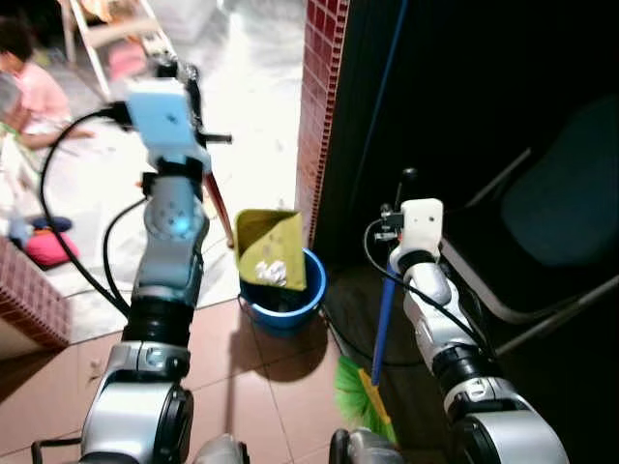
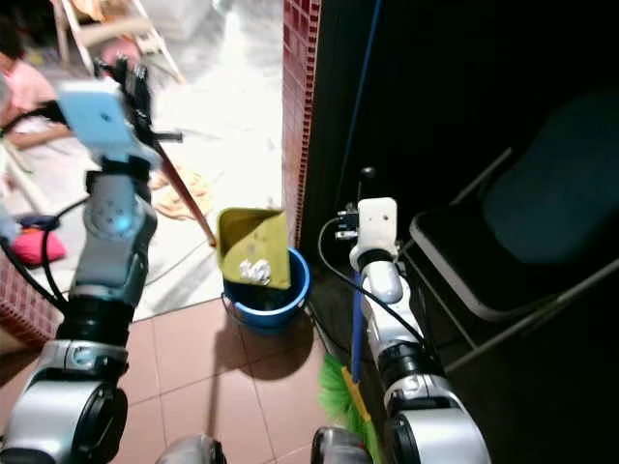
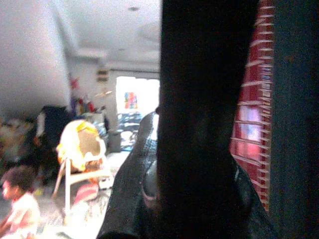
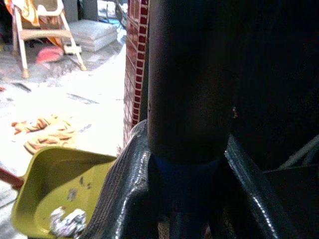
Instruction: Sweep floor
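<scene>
My left gripper [image 1: 189, 82] is raised at the left and shut on the reddish handle [image 1: 221, 210] of a yellow-green dustpan [image 1: 269, 246]. The dustpan tilts over a blue bucket [image 1: 282, 315] and carries crumpled white paper [image 1: 272, 272]. On the right, my right gripper [image 1: 402, 188] is shut on the blue broom handle [image 1: 385, 319]. The broom's green bristles [image 1: 356, 391] rest on the floor near my feet. The right wrist view has the handle [image 4: 187, 99] between the fingers [image 4: 124, 199], with the dustpan [image 4: 55, 189] and paper [image 4: 67, 221] beyond.
A red tiled pillar [image 1: 324, 97] stands just behind the bucket. A dark folding chair [image 1: 542, 213] is at the right in shadow. A person [image 1: 34, 92] sits on the pale floor at far left, near a white chair [image 1: 102, 34]. A low tiled wall [image 1: 29, 300] borders the left.
</scene>
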